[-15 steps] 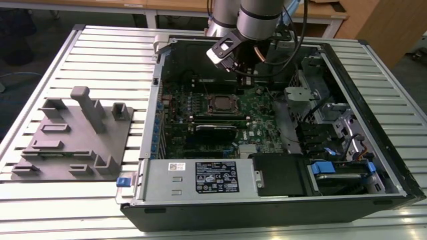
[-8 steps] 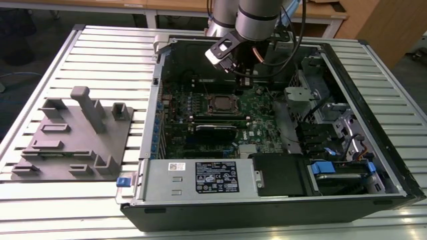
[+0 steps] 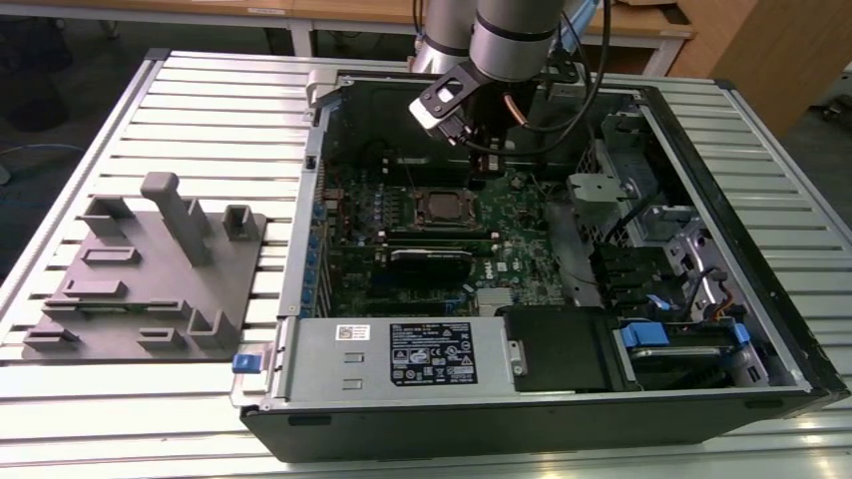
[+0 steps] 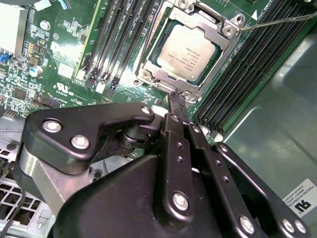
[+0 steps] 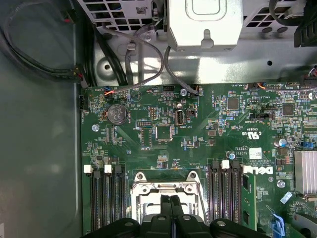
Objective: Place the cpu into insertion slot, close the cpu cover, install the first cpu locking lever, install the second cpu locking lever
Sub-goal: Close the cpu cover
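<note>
The cpu (image 4: 190, 49), a silver-grey square chip, lies in the insertion slot (image 3: 417, 208) on the green motherboard (image 3: 520, 230). The silvery cpu cover (image 4: 208, 20) lies flat around the chip, which shows through its window. A thin metal lever (image 4: 277, 20) runs out from one corner of the socket, and another rod (image 4: 154, 29) runs along its side. My gripper (image 4: 176, 99) is shut with nothing between its fingers, its tips right at the socket's edge. In the exterior view the gripper (image 3: 488, 165) hangs just behind the socket. In the first wrist view the shut fingers (image 5: 171, 203) sit over the cover (image 5: 148, 191).
Memory slots (image 4: 119, 39) flank the socket on both sides. A long black card (image 3: 429, 255) lies in front of it. The power supply (image 3: 399, 354) and drive bays (image 3: 665, 339) fill the case's front. A grey fixture block (image 3: 147, 269) stands on the table at the exterior view's left.
</note>
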Robot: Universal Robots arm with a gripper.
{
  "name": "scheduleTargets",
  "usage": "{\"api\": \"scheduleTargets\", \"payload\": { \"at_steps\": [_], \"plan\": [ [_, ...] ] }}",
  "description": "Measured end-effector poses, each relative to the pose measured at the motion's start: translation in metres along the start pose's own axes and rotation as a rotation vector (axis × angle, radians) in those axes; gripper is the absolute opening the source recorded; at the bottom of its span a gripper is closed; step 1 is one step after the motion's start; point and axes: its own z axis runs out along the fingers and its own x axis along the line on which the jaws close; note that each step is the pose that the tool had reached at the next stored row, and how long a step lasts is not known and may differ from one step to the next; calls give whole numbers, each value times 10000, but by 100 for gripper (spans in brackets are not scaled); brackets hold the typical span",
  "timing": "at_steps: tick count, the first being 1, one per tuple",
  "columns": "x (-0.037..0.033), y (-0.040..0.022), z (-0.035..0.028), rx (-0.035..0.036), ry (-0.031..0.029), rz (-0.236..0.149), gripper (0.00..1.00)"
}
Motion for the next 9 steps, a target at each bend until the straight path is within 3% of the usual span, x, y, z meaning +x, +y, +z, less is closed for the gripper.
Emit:
{"api": "scheduleTargets", "payload": {
  "at_steps": [9],
  "plan": [
    [0, 0, 0, 0, -1, -7, 11]
  ]
}}
